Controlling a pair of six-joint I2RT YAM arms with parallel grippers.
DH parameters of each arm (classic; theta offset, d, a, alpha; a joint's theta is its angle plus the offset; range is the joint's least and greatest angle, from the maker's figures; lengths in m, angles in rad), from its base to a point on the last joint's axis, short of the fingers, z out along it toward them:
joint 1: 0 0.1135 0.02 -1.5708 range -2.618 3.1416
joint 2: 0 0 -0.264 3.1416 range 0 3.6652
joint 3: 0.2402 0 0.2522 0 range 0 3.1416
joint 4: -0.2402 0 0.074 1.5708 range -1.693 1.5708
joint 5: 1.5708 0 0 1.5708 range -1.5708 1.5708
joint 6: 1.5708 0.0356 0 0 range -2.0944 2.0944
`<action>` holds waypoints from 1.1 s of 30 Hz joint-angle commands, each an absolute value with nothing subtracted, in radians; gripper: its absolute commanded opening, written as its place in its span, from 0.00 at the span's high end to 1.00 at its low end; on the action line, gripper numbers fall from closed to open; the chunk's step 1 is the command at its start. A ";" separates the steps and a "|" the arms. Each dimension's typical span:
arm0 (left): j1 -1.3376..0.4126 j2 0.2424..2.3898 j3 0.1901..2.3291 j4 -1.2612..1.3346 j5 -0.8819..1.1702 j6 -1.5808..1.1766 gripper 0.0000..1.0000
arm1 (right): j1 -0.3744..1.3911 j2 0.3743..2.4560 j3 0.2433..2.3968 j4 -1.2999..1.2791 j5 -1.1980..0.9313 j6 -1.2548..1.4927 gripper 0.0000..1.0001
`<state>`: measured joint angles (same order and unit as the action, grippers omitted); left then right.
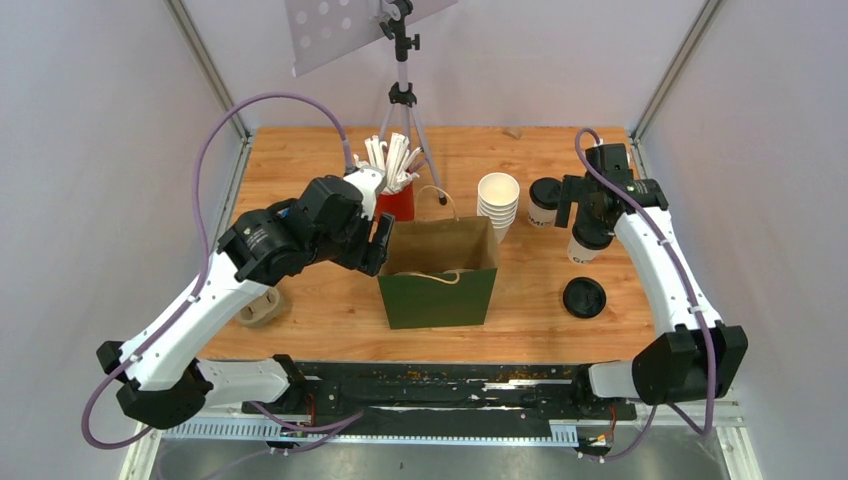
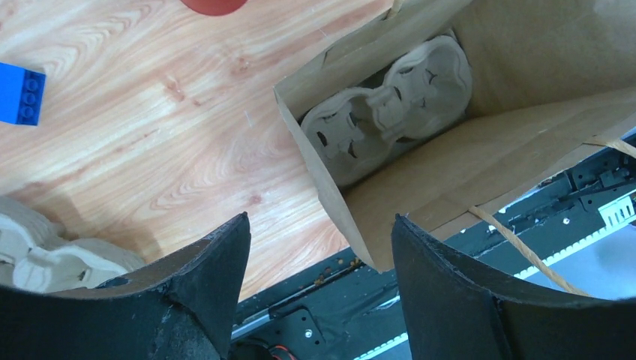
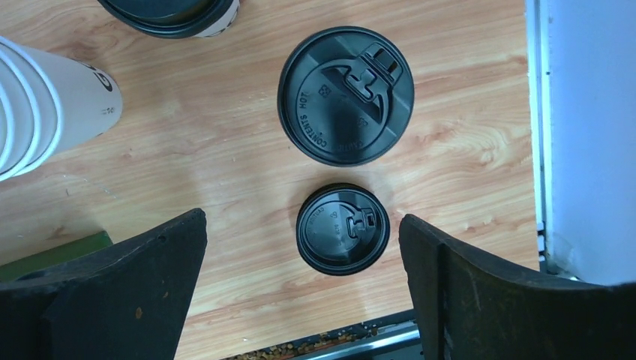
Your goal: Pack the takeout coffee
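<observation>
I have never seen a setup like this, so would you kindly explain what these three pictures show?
Two white robot arms are bolted at the near edge of a wooden table. One picture looks down from above; the other two come from cameras on each wrist. The left hand is open by the corner of a paper bag with a cardboard cup carrier inside. The right hand is open near a lidded cup and a loose black lid. Stacked white cups and a red cup of straws stand behind the bag. Neither hand holds anything.
</observation>
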<state>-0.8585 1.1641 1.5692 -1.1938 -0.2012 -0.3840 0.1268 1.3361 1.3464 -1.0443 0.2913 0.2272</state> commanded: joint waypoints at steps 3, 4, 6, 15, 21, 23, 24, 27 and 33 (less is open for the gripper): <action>-0.855 1.215 1.565 -1.128 -0.194 -0.405 0.26 | -0.049 1.372 1.332 -0.902 0.094 0.153 0.00; -0.854 1.225 1.572 -1.135 -0.190 -0.396 0.25 | -0.062 1.393 1.339 -0.903 0.093 0.150 0.00; -0.854 1.240 1.582 -1.141 -0.180 -0.377 0.24 | -0.071 1.440 1.364 -0.913 0.110 0.131 0.00; -0.854 1.240 1.606 -1.140 -0.173 -0.294 0.20 | -0.089 1.559 1.411 -0.936 0.104 0.046 0.01; -0.855 1.225 1.606 -1.142 -0.203 -0.272 0.19 | -0.095 1.591 1.460 -0.955 0.109 0.020 0.08; -0.854 1.220 1.601 -1.140 -0.209 -0.267 0.19 | -0.097 1.600 1.469 -0.961 0.103 0.013 0.10; -0.854 1.217 1.600 -1.141 -0.214 -0.264 0.19 | -0.098 1.608 1.472 -0.965 0.103 0.010 0.11; -0.854 1.209 1.599 -1.149 -0.240 -0.253 0.19 | -0.101 1.622 1.477 -0.982 0.099 0.004 0.12; -0.854 1.184 1.580 -1.151 -0.286 -0.216 0.18 | -0.104 1.641 1.478 -0.985 0.087 0.004 0.11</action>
